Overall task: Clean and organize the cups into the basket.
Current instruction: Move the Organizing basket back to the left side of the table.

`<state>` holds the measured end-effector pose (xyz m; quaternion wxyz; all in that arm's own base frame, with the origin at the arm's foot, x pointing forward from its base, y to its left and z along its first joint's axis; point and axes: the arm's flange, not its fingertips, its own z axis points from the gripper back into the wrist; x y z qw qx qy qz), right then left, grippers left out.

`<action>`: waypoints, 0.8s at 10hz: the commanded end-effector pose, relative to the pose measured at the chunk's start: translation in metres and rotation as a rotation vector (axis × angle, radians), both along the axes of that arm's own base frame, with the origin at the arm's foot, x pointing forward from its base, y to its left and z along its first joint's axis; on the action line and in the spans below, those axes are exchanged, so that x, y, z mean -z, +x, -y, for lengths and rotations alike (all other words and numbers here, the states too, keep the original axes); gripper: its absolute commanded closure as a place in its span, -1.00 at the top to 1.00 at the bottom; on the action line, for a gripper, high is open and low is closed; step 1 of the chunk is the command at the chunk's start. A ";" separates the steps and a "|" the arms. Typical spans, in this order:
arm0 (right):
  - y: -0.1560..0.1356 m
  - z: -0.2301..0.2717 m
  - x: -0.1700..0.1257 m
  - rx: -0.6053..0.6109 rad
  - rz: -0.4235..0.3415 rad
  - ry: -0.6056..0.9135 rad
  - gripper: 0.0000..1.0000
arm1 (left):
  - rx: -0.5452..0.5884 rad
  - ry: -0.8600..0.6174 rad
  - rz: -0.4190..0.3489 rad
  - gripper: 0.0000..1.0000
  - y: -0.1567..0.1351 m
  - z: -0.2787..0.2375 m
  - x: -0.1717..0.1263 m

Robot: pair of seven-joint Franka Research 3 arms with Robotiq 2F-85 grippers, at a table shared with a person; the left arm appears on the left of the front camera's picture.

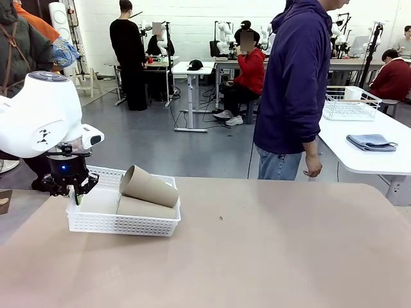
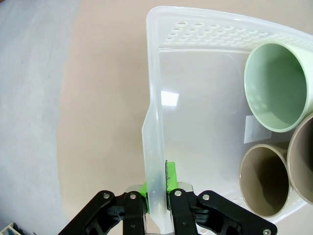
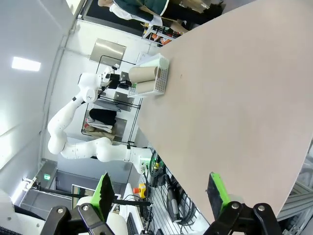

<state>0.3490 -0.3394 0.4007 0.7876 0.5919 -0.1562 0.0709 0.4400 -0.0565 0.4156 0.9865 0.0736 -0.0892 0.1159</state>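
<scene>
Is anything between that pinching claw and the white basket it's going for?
No. The left gripper is already shut on the basket wall, its green pads either side of the rim. The cups lie inside, at the other end from the grip.

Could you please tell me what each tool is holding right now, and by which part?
The left tool is shut on the side wall of the shallow white plastic lattice basket. The right tool is open, holding nothing.
</scene>
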 end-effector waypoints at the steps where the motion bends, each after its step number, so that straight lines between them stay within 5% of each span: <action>1: 0.000 -0.002 0.001 0.011 0.002 -0.005 1.00 | 0.009 0.009 0.007 -0.88 0.002 0.003 -0.003; 8: 0.000 -0.002 0.001 0.011 0.002 -0.005 1.00 | 0.009 0.009 0.007 -0.88 0.002 0.003 -0.003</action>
